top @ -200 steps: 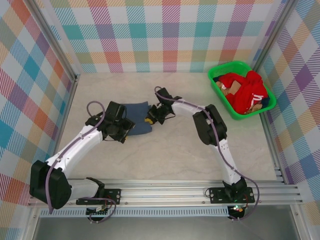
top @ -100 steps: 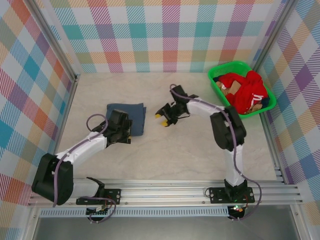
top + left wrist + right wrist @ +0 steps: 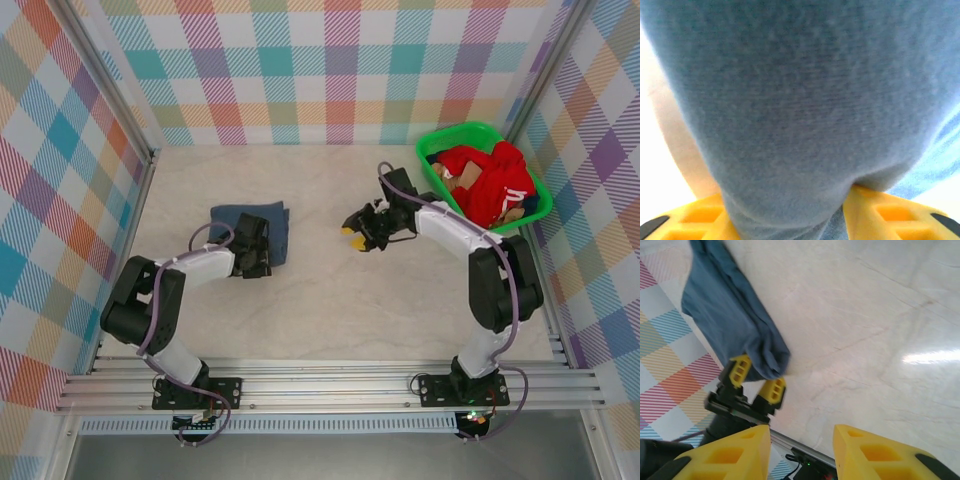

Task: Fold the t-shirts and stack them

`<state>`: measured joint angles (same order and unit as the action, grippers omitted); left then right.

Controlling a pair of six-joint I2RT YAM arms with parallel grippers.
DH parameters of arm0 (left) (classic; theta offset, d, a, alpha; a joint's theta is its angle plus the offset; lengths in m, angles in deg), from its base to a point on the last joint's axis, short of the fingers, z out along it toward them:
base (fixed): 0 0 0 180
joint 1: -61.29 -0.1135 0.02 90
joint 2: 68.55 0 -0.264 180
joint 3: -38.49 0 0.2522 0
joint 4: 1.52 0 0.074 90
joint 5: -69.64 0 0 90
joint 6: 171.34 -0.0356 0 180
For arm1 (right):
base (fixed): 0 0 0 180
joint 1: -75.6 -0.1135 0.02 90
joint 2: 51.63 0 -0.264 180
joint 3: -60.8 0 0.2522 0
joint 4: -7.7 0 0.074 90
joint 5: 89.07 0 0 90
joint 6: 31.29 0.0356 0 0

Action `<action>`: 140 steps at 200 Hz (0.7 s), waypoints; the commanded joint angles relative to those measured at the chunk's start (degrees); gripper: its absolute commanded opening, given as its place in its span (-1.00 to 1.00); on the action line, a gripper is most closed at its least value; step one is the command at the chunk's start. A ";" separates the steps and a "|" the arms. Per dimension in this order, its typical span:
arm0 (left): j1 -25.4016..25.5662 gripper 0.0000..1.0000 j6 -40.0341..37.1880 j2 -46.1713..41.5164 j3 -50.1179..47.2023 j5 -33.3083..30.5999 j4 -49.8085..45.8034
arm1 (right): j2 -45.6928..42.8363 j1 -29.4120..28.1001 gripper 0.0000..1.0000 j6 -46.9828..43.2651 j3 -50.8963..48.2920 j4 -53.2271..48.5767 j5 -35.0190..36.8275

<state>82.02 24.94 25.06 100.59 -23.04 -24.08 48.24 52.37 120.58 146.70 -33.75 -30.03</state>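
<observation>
Now the left gripper (image 3: 756, 376) is closing on one end of the folded blue shirt (image 3: 272, 225), while the right gripper (image 3: 355, 238) hangs open and empty, well apart.

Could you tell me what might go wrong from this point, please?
1. The edge of the folded blue t-shirt sits between the fingers of the left gripper. If the gripper pulls away without fully letting go, it could drag the fold open.
2. The red clothes lie heaped and tangled in the green bin. The open right gripper, near the bin, may lift more than one garment.
</observation>
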 commanded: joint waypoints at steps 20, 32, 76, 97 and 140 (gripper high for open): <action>-8.79 -0.21 -2.43 5.66 6.66 -3.19 -0.11 | -8.10 1.75 -0.27 -3.56 -3.66 -4.80 -0.09; -12.67 -0.22 -6.80 8.26 10.67 -1.25 -2.12 | -10.27 2.19 -0.27 -4.09 -4.50 -6.06 0.38; -25.04 -0.31 -32.20 24.68 33.18 12.73 -13.54 | -16.81 3.72 -0.26 -6.29 -6.04 -8.74 1.72; -27.82 -0.30 -44.22 32.51 46.91 14.31 -25.34 | -18.37 4.57 -0.25 -6.67 -6.72 -9.11 1.71; -30.75 -0.29 -48.20 38.63 56.39 14.79 -29.99 | -19.03 5.52 -0.25 -6.71 -7.32 -9.29 1.53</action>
<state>52.01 -15.98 60.77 153.00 -10.19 -45.17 29.93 57.42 115.13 139.99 -41.33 -28.61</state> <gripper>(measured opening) 0.352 0.374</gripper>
